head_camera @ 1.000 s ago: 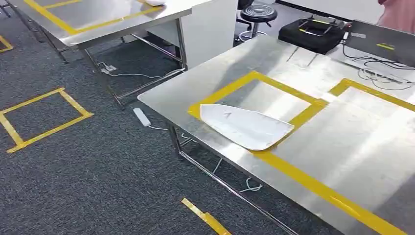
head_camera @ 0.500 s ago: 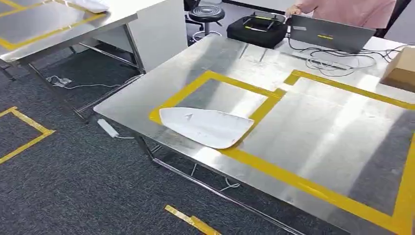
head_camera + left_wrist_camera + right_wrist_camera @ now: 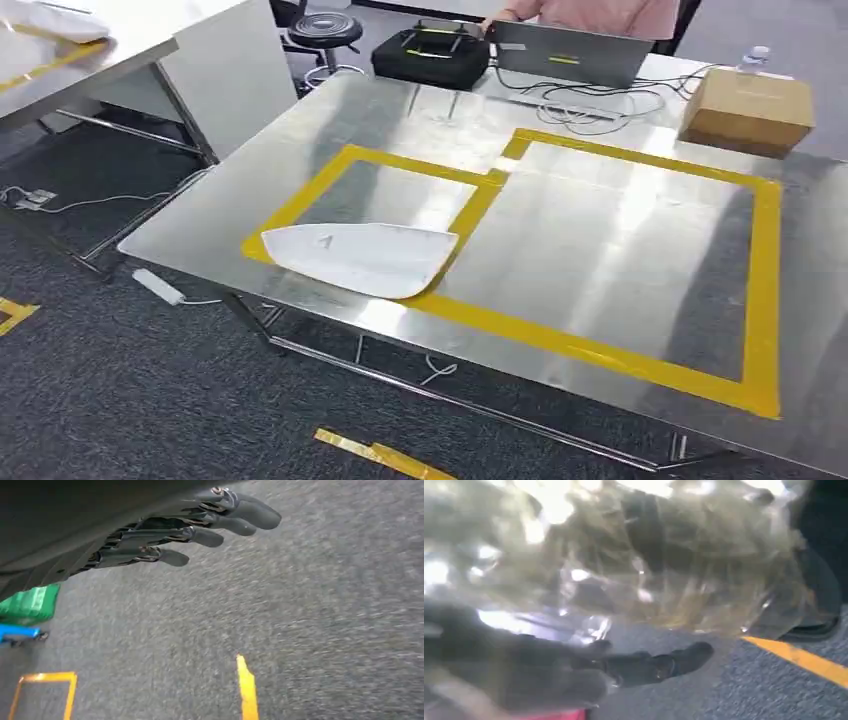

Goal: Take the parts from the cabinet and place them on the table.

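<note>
So there's a steel table (image 3: pixel 300 150) running across the middle, with two taped rectangles (image 3: pixel 760 290) marked on it side by side. A flat part (image 3: pixel 360 258) lies over the near edge of the left rectangle. Along the far edge, left to right: a case (image 3: pixel 430 55), a laptop (image 3: pixel 565 55) with cables (image 3: pixel 600 105) in front of it, then a cardboard box (image 3: pixel 745 110) with a bottle (image 3: pixel 755 58) behind it. A stool (image 3: pixel 325 30) stands beyond the far left corner. A second table (image 3: pixel 90 60) sits off to the left. A power strip (image 3: pixel 158 287) lies on the floor under the near left corner.
</note>
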`<action>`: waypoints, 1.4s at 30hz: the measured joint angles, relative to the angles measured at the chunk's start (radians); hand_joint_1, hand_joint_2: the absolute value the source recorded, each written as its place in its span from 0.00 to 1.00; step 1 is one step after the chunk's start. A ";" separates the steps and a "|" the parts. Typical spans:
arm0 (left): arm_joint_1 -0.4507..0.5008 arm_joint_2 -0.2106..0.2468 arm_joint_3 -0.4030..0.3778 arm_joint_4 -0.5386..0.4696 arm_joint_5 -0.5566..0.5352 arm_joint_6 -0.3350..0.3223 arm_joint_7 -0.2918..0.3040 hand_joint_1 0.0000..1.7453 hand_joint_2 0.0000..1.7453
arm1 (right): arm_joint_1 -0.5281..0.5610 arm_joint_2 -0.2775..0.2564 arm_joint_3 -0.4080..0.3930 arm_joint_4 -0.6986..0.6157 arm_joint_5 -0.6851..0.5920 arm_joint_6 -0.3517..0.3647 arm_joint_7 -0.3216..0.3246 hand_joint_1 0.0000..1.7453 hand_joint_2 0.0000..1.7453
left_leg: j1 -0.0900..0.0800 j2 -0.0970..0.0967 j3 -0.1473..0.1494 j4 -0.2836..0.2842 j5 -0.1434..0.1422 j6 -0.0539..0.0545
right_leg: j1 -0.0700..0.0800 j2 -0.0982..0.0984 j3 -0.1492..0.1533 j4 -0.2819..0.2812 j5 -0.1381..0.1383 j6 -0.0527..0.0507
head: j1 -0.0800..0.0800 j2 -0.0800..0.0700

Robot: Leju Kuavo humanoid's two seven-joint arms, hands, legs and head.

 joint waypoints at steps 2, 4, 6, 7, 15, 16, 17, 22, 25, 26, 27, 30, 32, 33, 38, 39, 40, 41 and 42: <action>-0.002 0.000 0.003 -0.005 -0.001 0.000 0.003 0.00 0.00 | 0.001 0.000 0.000 0.000 0.001 0.000 -0.003 0.00 0.00 | 0.003 0.021 0.008 -0.005 -0.001 -0.010 | 0.004 0.021 -0.004 0.001 -0.002 -0.007 | 0.000 0.000; -0.003 0.001 0.011 -0.009 -0.003 0.000 0.005 0.00 0.00 | 0.003 0.000 0.000 0.000 0.005 0.000 -0.003 0.00 0.00 | 0.007 -0.025 0.009 0.013 -0.027 -0.025 | -0.007 0.042 0.016 -0.014 0.011 -0.022 | -0.005 0.000; 0.000 0.002 0.012 -0.010 -0.006 0.000 0.005 0.00 0.00 | -0.001 0.000 0.000 0.000 0.006 0.000 -0.001 0.00 0.00 | 0.008 -0.078 -0.046 0.139 -0.105 -0.027 | -0.007 0.063 0.015 -0.014 0.014 -0.029 | -0.008 0.000; 0.003 0.002 0.013 -0.010 -0.005 0.000 0.006 0.00 0.00 | 0.000 0.000 0.000 0.000 0.006 0.000 -0.001 0.00 0.00 | 0.008 -0.086 -0.084 0.219 -0.140 -0.028 | -0.006 0.076 0.015 -0.014 0.014 -0.029 | -0.006 0.000; 0.006 0.001 0.016 -0.011 -0.006 0.000 0.006 0.00 0.00 | -0.003 0.001 0.000 0.000 0.006 0.000 -0.003 0.00 0.00 | 0.015 -0.180 -0.022 0.010 0.011 -0.011 | -0.003 0.191 0.006 0.002 0.011 -0.011 | -0.005 0.000; 0.007 0.001 0.016 -0.011 -0.005 0.000 0.006 0.00 0.00 | -0.002 0.001 0.000 0.001 0.006 0.000 -0.003 0.00 0.00 | 0.012 -0.171 -0.024 0.013 0.011 -0.008 | -0.007 0.202 0.000 -0.001 0.016 -0.004 | -0.006 0.000; 0.007 0.002 0.017 -0.011 -0.005 0.000 0.006 0.00 0.00 | 0.000 0.002 0.000 0.001 0.006 0.000 -0.003 0.00 0.00 | 0.009 -0.162 -0.024 0.013 0.012 -0.003 | -0.011 0.214 -0.002 -0.004 0.019 0.004 | -0.007 0.000; 0.009 0.000 0.019 -0.014 -0.029 0.000 0.019 0.00 0.00 | -0.001 0.002 0.002 0.002 0.017 -0.006 0.001 0.00 0.00 | 0.012 -0.104 -0.024 -0.001 0.019 0.023 | -0.006 0.085 -0.119 0.213 -0.108 0.025 | 0.006 0.000; 0.020 -0.003 0.035 -0.015 -0.078 0.000 0.045 0.00 0.00 | 0.001 0.005 0.002 0.006 0.047 -0.018 -0.002 0.00 0.00 | 0.010 -0.081 -0.025 -0.001 0.018 0.023 | -0.011 0.080 -0.152 0.296 -0.112 0.029 | 0.005 0.000; 0.019 -0.005 0.041 -0.015 -0.091 0.000 0.054 0.00 0.00 | 0.002 0.005 0.002 0.008 0.061 -0.019 0.001 0.00 0.00 | 0.010 -0.078 -0.024 -0.001 0.017 0.022 | -0.012 0.079 -0.118 0.237 -0.076 0.028 | 0.007 0.000; 0.020 -0.006 0.046 -0.018 -0.107 0.000 0.064 0.00 0.00 | 0.003 0.005 0.003 0.010 0.074 -0.021 0.002 0.00 0.00 | 0.010 -0.076 -0.021 -0.001 0.016 0.021 | -0.012 0.076 -0.065 0.142 -0.031 0.025 | 0.006 0.000; 0.029 -0.010 0.070 -0.029 -0.143 0.000 0.085 0.00 0.00 | -0.003 0.005 0.002 0.014 0.092 -0.025 0.002 0.00 0.00 | 0.002 -0.074 -0.017 0.004 0.012 0.008 | -0.007 0.062 0.017 -0.010 -0.003 0.010 | 0.005 0.000; 0.035 -0.010 0.079 -0.032 -0.154 0.000 0.095 0.00 0.00 | -0.002 0.008 0.002 0.015 0.097 -0.026 -0.003 0.00 0.00 | 0.000 -0.075 -0.019 0.008 0.012 0.025 | -0.009 0.063 0.024 -0.013 0.002 0.016 | 0.004 0.000; 0.038 -0.010 0.086 -0.034 -0.160 0.000 0.101 0.00 0.00 | -0.002 0.008 0.002 0.015 0.098 -0.027 -0.003 0.00 0.00 | 0.000 -0.075 -0.017 0.005 0.014 0.024 | -0.007 0.064 0.024 -0.012 0.002 0.015 | 0.005 0.000; 0.047 -0.010 0.100 -0.045 -0.161 0.000 0.112 0.00 0.00 | -0.002 0.009 0.002 0.017 0.100 -0.028 -0.002 0.00 0.00 | 0.005 -0.075 -0.015 -0.005 0.019 0.015 | -0.002 0.064 0.022 -0.012 0.000 0.004 | 0.005 0.000; 0.048 -0.010 0.100 -0.047 -0.161 0.000 0.112 0.00 0.00 | -0.002 0.010 0.002 0.017 0.100 -0.028 -0.002 0.00 0.00 | 0.006 -0.075 -0.014 -0.006 0.020 0.009 | -0.001 0.063 0.022 -0.011 0.000 0.002 | 0.005 0.000; 0.049 -0.010 0.101 -0.048 -0.161 0.000 0.112 0.00 0.00 | -0.002 0.010 0.002 0.017 0.100 -0.028 -0.002 0.00 0.00 | 0.007 -0.075 -0.014 -0.008 0.020 0.003 | -0.001 0.063 0.022 -0.011 -0.001 0.001 | 0.005 0.000; 0.049 -0.010 0.101 -0.048 -0.161 0.000 0.112 0.00 0.00 | -0.002 0.010 0.002 0.017 0.100 -0.028 -0.002 0.00 0.00 | 0.008 -0.075 -0.014 -0.008 0.020 0.000 | 0.000 0.063 0.021 -0.011 0.000 0.001 | 0.005 0.000; 0.049 -0.010 0.101 -0.049 -0.161 0.000 0.113 0.00 0.00 | -0.002 0.010 0.002 0.018 0.100 -0.028 -0.002 0.00 0.00 | 0.008 -0.075 -0.015 -0.008 0.020 0.000 | 0.000 0.063 0.021 -0.010 0.000 0.001 | 0.005 0.000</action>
